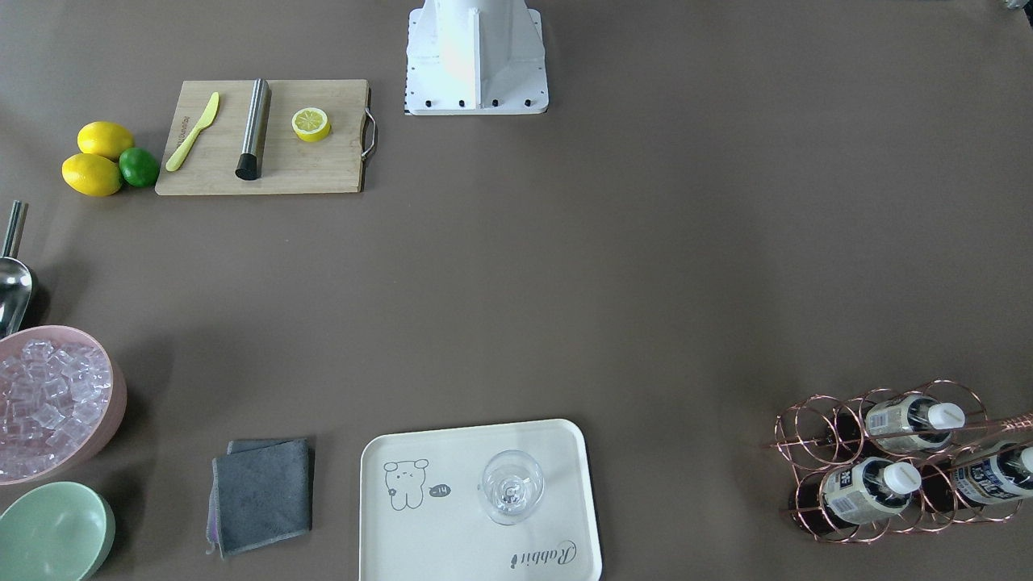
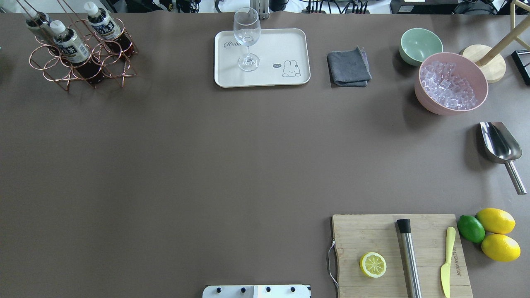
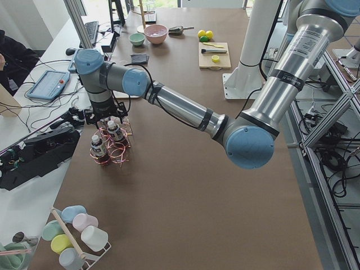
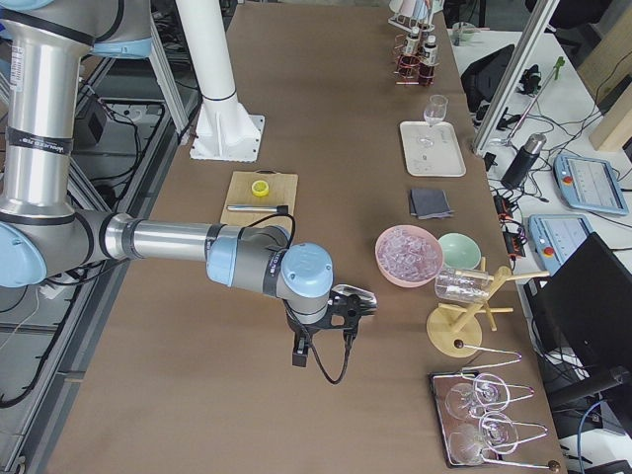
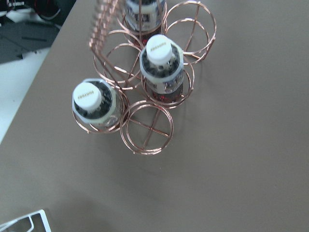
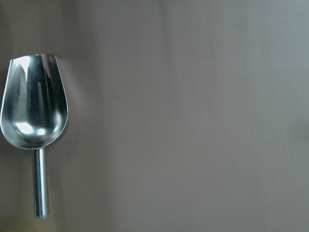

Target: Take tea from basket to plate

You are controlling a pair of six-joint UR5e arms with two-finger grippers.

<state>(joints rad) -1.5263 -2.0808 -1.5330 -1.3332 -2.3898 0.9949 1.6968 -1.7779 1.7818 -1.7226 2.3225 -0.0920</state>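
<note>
Three tea bottles with white caps stand in the copper wire basket at the table's far left corner. They also show in the front view and from above in the left wrist view. The cream plate lies at the far middle with a wine glass on it. My left gripper hangs just above the bottles; it is open. My right gripper hovers over a metal scoop; it is open.
A grey cloth, a green bowl and a pink bowl of ice sit right of the plate. A cutting board holds a lemon half, a steel rod and a yellow knife. Two lemons and a lime lie beside it.
</note>
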